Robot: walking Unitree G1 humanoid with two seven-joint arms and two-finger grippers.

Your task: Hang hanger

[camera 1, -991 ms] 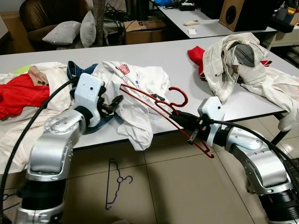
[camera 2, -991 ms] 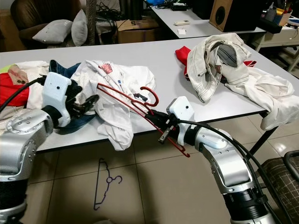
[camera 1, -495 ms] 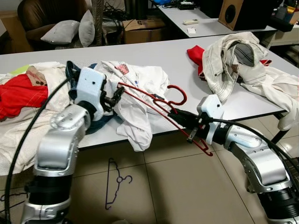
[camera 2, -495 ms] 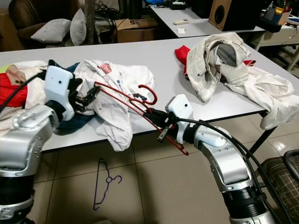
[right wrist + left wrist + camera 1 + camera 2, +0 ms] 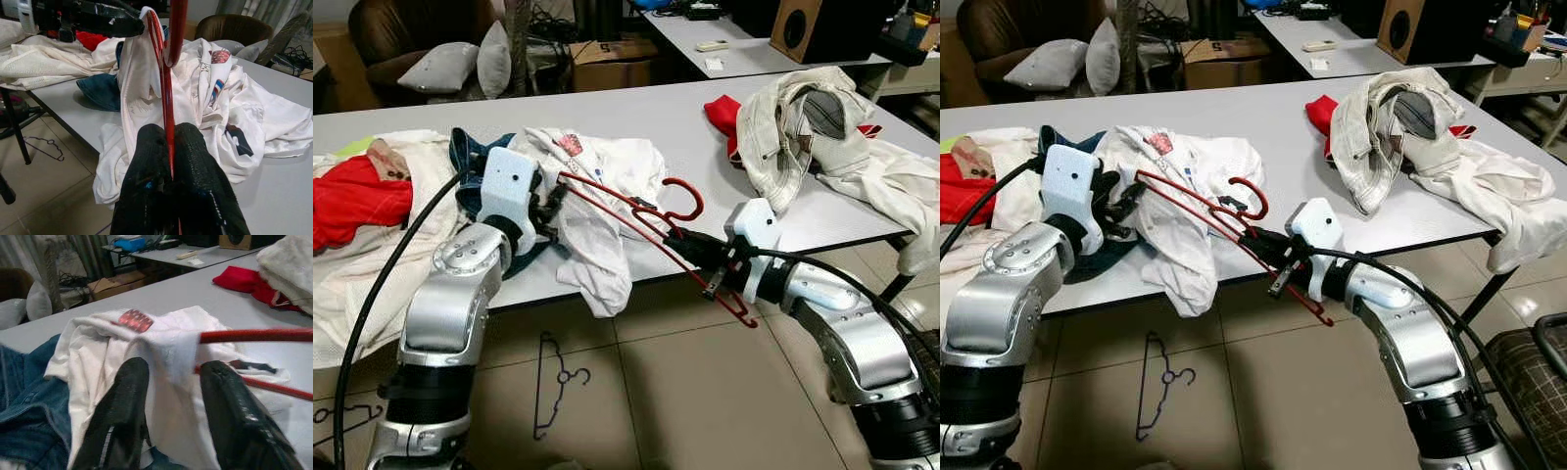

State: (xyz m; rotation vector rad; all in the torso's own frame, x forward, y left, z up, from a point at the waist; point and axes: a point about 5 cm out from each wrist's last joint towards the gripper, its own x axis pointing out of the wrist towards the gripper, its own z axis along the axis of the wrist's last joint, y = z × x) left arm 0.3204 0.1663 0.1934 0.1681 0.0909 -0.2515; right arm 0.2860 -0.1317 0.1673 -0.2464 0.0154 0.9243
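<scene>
**Holding a red hanger over a shirt at the table's front edge**

Lying along the left edge of the grey table (image 5: 685,122) is a heap of cloth: a cream fabric (image 5: 372,264) draped over the side, a red garment (image 5: 352,201) on top of it, and blue jeans (image 5: 475,157) just beyond. The left gripper (image 5: 551,204) reaches in over the front edge beside the jeans. Its two black fingers (image 5: 122,411) stand apart, with a fold of the white shirt (image 5: 607,186) between them and one end of the red hanger (image 5: 636,211) just past their tips; whether they press on the cloth cannot be told.

The white shirt lies crumpled near the front edge, one part hanging down over it. The red hanger slants across the shirt, its hook curling upward above the tabletop, its lower corner out past the front edge. The right gripper (image 5: 690,250) has its fingers (image 5: 195,186) closed together on the hanger's red wire, at the front edge.

On the floor below the table lies a purple hanger (image 5: 553,387). Toward the right edge sit a red cloth (image 5: 724,113) and a pile of off-white jackets (image 5: 822,137), one spilling over the right corner.
</scene>
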